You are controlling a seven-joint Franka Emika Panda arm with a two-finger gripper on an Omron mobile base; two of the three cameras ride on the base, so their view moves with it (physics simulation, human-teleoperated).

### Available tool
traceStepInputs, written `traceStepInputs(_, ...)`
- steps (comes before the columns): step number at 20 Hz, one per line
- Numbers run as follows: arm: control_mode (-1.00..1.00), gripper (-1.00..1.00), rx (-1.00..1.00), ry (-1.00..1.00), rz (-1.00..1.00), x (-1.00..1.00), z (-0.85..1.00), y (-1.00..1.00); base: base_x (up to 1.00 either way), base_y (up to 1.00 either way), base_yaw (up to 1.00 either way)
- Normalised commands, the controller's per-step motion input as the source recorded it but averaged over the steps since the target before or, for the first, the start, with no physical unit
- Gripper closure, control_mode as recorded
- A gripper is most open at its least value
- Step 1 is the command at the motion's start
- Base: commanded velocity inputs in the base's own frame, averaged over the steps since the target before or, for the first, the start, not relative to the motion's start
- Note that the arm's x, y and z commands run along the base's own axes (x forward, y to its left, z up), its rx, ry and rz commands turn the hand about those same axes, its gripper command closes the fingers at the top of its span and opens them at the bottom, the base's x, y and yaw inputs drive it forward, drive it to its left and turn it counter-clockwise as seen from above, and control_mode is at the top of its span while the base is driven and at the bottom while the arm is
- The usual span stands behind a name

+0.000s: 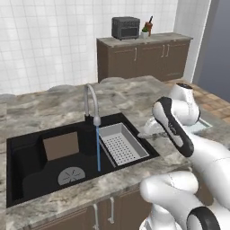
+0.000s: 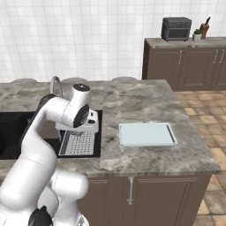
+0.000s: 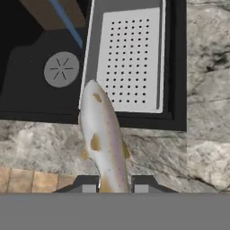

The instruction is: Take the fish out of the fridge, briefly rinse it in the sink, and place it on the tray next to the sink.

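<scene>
The fish (image 3: 104, 139) is held clamped by its tail end in the gripper (image 3: 116, 186), above the sink's (image 1: 27, 148) front edge beside the perforated basket (image 3: 130, 58). The narrow grip probably allows slipping under the water stream (image 1: 98, 148).

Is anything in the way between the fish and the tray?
Nothing visible. The pincer holds the fish above the sink's front edge; only bare counter lies before the tray.

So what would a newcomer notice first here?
Probably the fish clamped in the gripper, hanging over the sink's front edge in the hand view. Next, the blue water stream running from the chrome tap, and the pale tray on the counter right of the sink.
</scene>
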Motion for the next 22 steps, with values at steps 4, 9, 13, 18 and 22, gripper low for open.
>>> traceStepInputs(4,-1.00,1.00,0.29,0.33,0.56,1.00,0.00,0.00,0.00,0.00,0.00)
traceStepInputs(9,-1.00,1.00,0.26,0.30,0.48,1.00,0.00,0.01,0.00,0.00,0.00)
traceStepInputs(13,-1.00,1.00,0.09,0.13,0.20,0.62,-0.06,0.30,0.00,0.00,0.00)
traceStepInputs(18,-1.00,1.00,0.00,0.05,0.07,0.77,-0.54,0.56,0.00,0.00,0.00)
traceStepInputs(22,-1.00,1.00,0.00,0.00,0.12,0.37,-0.55,0.68,0.00,0.00,0.00)
